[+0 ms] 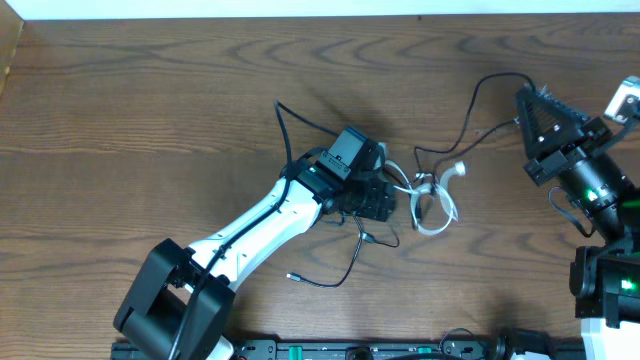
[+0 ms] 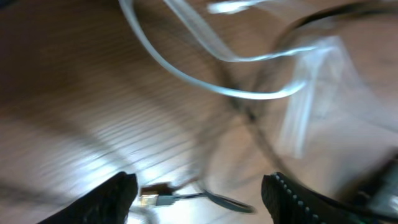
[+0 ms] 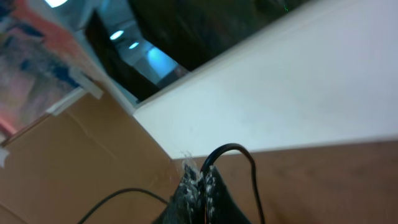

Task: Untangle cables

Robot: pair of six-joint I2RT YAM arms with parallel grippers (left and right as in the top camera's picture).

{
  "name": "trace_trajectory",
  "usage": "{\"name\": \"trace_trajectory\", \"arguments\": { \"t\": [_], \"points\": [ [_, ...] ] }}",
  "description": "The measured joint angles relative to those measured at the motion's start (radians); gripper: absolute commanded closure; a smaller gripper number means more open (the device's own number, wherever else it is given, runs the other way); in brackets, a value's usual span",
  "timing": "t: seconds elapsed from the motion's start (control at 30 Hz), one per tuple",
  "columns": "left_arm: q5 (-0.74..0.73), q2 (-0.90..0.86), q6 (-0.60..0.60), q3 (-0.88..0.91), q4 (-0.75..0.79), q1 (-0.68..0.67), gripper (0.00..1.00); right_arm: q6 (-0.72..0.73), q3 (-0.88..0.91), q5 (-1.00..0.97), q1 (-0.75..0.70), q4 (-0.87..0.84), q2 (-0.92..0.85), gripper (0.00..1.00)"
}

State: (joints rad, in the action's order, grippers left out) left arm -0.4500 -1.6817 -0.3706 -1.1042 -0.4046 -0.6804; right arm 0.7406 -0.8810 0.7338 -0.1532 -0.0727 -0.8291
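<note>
The white cable [image 1: 432,203] lies coiled in loose loops at the table's middle right. The thin black cable [image 1: 470,108] runs from those loops up to my right gripper [image 1: 522,96], which is shut on it. Its other stretch trails down to a plug end [image 1: 291,277] near the front. My left gripper [image 1: 392,198] is open, just left of the white loops. In the left wrist view its jaws [image 2: 199,199] hang over the table with a small black cable plug [image 2: 155,198] between them, and the white cable [image 2: 249,93] lies beyond. In the right wrist view the shut fingers [image 3: 204,177] pinch the black cable [image 3: 235,148].
The wooden table [image 1: 150,120] stretches left and back. A thicker black wire [image 1: 285,135] rises from the left arm. A white wall edge [image 3: 280,106] and a cardboard box [image 3: 74,155] lie beyond the table.
</note>
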Motion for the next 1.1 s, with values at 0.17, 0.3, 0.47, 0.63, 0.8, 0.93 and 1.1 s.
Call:
{"name": "trace_trajectory", "arguments": {
  "t": [0.17, 0.3, 0.47, 0.63, 0.8, 0.93, 1.1],
  "points": [
    [-0.149, 0.000, 0.012, 0.000, 0.080, 0.000, 0.29, 0.034, -0.001, -0.048, 0.000, 0.158, 0.000, 0.99],
    [-0.197, 0.000, 0.012, 0.000, 0.109, 0.000, 0.28, 0.056, -0.001, -0.071, 0.000, 0.154, -0.001, 0.99],
    [-0.219, 0.000, 0.008, 0.000, 0.125, -0.002, 0.26, 0.095, -0.001, -0.080, 0.000, 0.075, -0.001, 0.99],
    [-0.221, 0.000, 0.007, 0.000, 0.104, -0.014, 0.26, 0.107, -0.001, -0.101, 0.000, 0.032, 0.000, 0.99],
    [-0.116, 0.000, 0.007, 0.000, -0.029, -0.015, 0.26, -0.007, -0.003, -0.210, 0.000, 0.151, -0.003, 0.99],
    [-0.008, 0.000, 0.007, 0.000, -0.120, -0.003, 0.26, -0.179, -0.007, -0.333, 0.000, 0.357, -0.043, 0.99],
    [0.060, 0.000, 0.007, 0.000, -0.158, 0.035, 0.27, -0.346, -0.007, -0.573, -0.002, 0.540, -0.168, 0.99]
  ]
}}
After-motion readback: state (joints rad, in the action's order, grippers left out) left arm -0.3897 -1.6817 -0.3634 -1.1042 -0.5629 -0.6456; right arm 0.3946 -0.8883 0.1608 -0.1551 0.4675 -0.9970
